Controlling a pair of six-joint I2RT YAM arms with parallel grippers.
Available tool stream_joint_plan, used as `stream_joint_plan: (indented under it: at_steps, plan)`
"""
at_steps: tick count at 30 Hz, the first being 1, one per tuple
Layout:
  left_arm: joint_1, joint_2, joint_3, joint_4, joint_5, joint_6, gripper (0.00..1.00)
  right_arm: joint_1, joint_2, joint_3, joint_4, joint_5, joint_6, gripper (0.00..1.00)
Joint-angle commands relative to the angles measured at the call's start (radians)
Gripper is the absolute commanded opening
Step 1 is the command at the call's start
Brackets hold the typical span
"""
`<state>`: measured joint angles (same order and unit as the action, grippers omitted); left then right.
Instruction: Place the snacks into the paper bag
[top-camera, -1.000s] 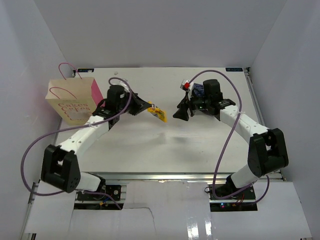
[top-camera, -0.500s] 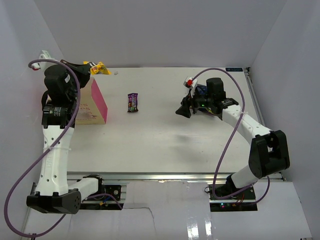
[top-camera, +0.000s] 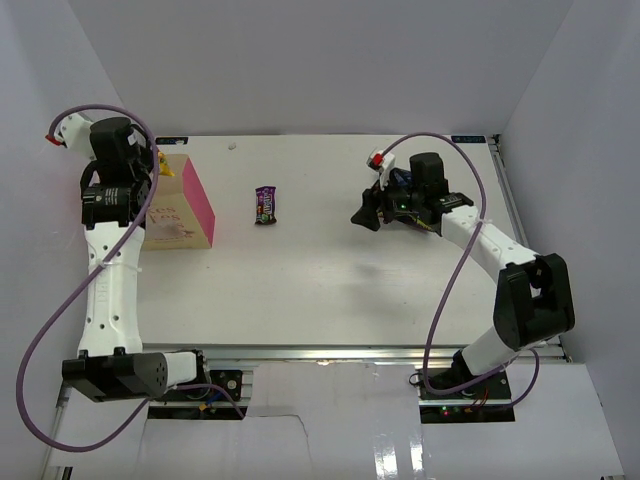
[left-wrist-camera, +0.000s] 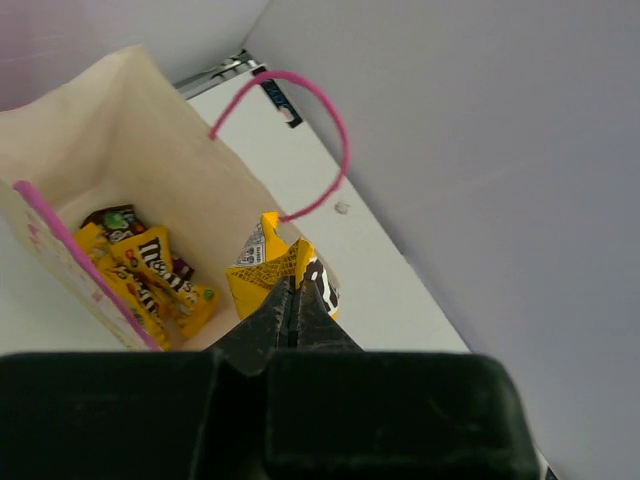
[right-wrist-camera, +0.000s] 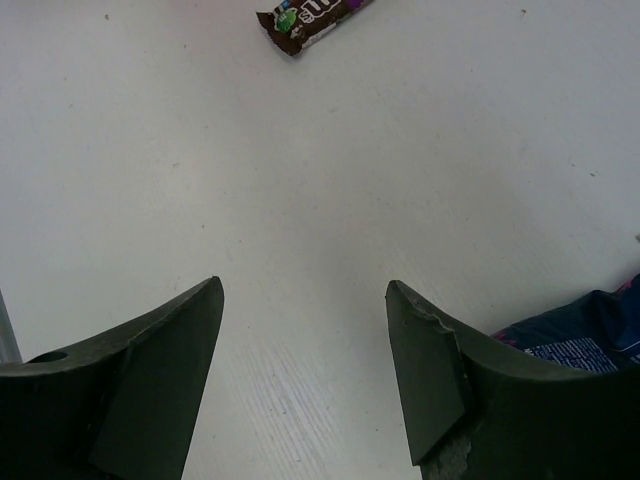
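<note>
My left gripper (left-wrist-camera: 292, 283) is shut on a yellow candy packet (left-wrist-camera: 270, 268) and holds it over the open mouth of the paper bag (top-camera: 180, 205), which has a pink side panel. Several yellow packets and a dark one (left-wrist-camera: 145, 270) lie inside the bag (left-wrist-camera: 120, 120). In the top view the held packet (top-camera: 163, 166) shows at the bag's far edge. A dark purple-brown packet (top-camera: 265, 204) lies on the table right of the bag, also in the right wrist view (right-wrist-camera: 310, 22). My right gripper (right-wrist-camera: 305, 330) is open and empty above the table, the dark blue snack bag (right-wrist-camera: 585, 335) just to its right.
The bag's pink cord handle (left-wrist-camera: 315, 110) arches above the held packet. White enclosure walls (top-camera: 320, 60) ring the table on three sides. The left arm (top-camera: 115, 260) stands tall along the left wall.
My left gripper has carried the yellow packet from the table's middle up and left, and now lowers it at the bag's mouth. The right gripper has barely moved.
</note>
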<state>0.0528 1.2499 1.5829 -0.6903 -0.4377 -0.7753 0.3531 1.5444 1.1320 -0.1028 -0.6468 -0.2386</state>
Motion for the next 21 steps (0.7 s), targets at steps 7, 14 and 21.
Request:
stream_joint_plan:
  at_steps: [7,14,21]
  plan:
    - [0.079,0.022,-0.012,0.018,0.068,0.001,0.22,0.066,0.086,0.124,0.012,0.047,0.015,0.74]
    - [0.082,-0.038,-0.057,0.078,0.21,0.045,0.98,0.222,0.276,0.317,0.091,0.389,0.347,0.86]
    - [0.082,-0.219,-0.251,0.397,0.612,0.148,0.98,0.271,0.651,0.696,0.045,0.45,0.666,0.87]
